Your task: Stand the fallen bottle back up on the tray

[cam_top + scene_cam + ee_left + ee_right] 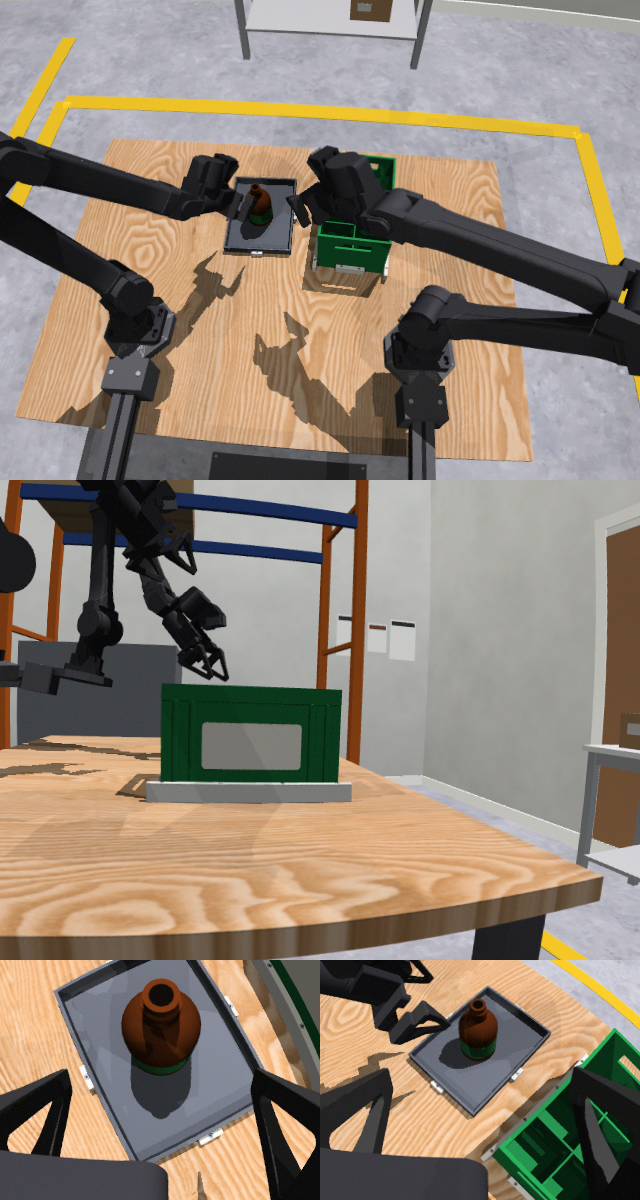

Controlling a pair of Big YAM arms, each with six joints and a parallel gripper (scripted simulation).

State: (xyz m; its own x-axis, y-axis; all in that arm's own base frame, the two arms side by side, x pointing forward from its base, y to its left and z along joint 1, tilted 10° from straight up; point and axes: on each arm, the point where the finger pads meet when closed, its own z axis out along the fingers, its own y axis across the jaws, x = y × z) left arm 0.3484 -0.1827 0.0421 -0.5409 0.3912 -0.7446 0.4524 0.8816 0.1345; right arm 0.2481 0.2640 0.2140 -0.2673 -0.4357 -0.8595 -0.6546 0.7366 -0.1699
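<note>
A brown bottle [260, 205] with a green band stands upright on the dark grey tray. It also shows in the left wrist view [160, 1027] and the right wrist view [478, 1031]. My left gripper [238, 204] is open and empty, just left of and above the bottle, apart from it. My right gripper [299, 207] is open and empty, hovering between the tray and the green crate [354, 226]. The tray lies flat on the table. In the exterior view the crate [250, 736] hides the tray and bottle.
The crate has open compartments [570, 1147] and sits right of the tray on light runners. A grey shelf unit [330, 25] stands beyond the table. Yellow floor tape [320, 111] runs around the table.
</note>
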